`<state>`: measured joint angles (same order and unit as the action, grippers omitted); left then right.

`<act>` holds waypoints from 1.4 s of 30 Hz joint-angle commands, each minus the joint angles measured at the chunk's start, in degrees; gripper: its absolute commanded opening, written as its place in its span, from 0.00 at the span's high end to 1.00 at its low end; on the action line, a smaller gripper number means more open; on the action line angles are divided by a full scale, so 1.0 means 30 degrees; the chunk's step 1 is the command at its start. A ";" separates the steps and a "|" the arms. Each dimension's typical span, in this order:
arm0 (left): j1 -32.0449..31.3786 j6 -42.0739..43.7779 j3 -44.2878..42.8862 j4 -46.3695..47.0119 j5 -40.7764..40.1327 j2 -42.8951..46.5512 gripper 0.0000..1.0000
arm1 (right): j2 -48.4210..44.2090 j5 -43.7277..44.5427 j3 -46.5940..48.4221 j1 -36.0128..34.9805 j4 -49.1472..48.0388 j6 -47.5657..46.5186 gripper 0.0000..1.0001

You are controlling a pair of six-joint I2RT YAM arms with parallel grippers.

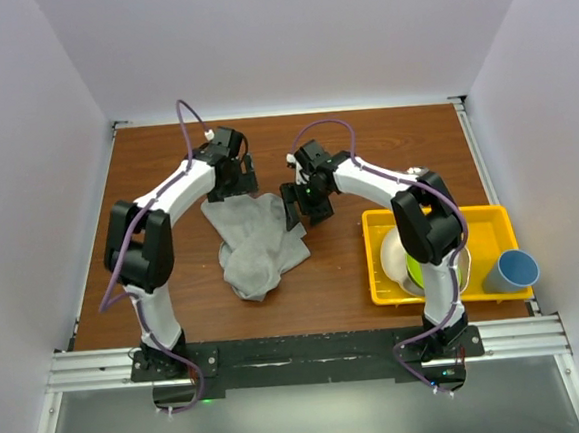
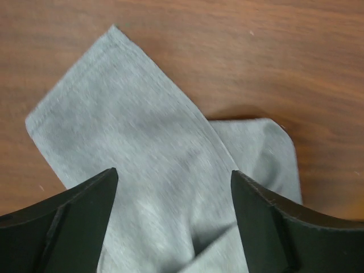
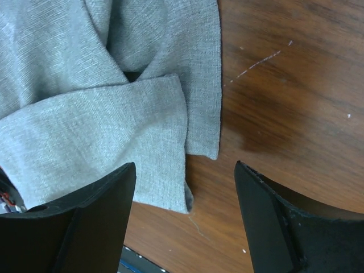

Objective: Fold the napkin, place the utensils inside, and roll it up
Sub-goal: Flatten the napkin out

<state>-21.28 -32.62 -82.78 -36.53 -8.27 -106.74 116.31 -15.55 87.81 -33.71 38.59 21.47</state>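
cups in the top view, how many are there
1: a blue cup at the yellow tray's near right corner, inside or just outside it, I cannot tell. The right arm covers part of the tray, so another may be hidden.

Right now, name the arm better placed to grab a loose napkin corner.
Probably the right. The right pincer, open, straddles two loose corners of the napkin at the cloth's edge. The left pincer, also open, hangs over the middle of a folded flap, its corners farther off.
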 commanded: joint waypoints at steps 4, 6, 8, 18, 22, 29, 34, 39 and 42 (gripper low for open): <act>0.0413 0.2963 -0.2111 0.0254 -0.2076 -0.1889 0.10 | 0.0398 0.1404 0.0232 -0.0831 -0.1992 0.1802 0.27; 0.0413 0.2993 -0.2609 -0.0155 -0.2252 -0.2738 0.11 | 0.0574 0.2073 0.0493 -0.1241 -0.2052 0.2244 0.27; 0.0413 0.2993 -0.2786 -0.0476 -0.2368 -0.3411 0.14 | 0.0867 0.2603 0.0641 -0.1708 -0.2052 0.2451 0.27; 0.1115 0.2817 -0.1001 0.0429 -0.0878 -0.4118 0.33 | 0.1629 0.3806 0.0671 -0.2209 -0.2814 0.2774 0.52; 0.1554 0.3051 -0.0151 0.1425 -0.0084 -0.3650 0.56 | 0.1601 0.4129 0.0993 -0.2238 -0.2697 0.2656 0.73; 0.2375 0.3083 -0.0500 0.1281 0.0035 -0.1723 1.00 | 0.0987 0.5502 0.4208 -0.2238 0.0373 0.1399 1.00; 0.2786 0.2028 -0.0736 0.0111 -0.0961 0.2751 1.00 | -0.1639 0.7027 0.5418 -0.2238 0.2399 0.0080 1.00; 0.2815 0.1411 -0.0443 -0.0888 -0.1694 0.7943 1.00 | -0.6330 0.7790 0.3574 -0.2209 0.2986 -0.1031 1.00; 0.2815 0.1645 -0.0676 -0.1122 -0.1959 1.1401 1.00 | -0.8853 0.7149 0.3337 -0.2238 0.3250 -0.1822 1.00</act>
<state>-13.15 -27.00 -83.70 -38.09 -11.11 -83.26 100.90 4.99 97.97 -40.23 46.13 20.80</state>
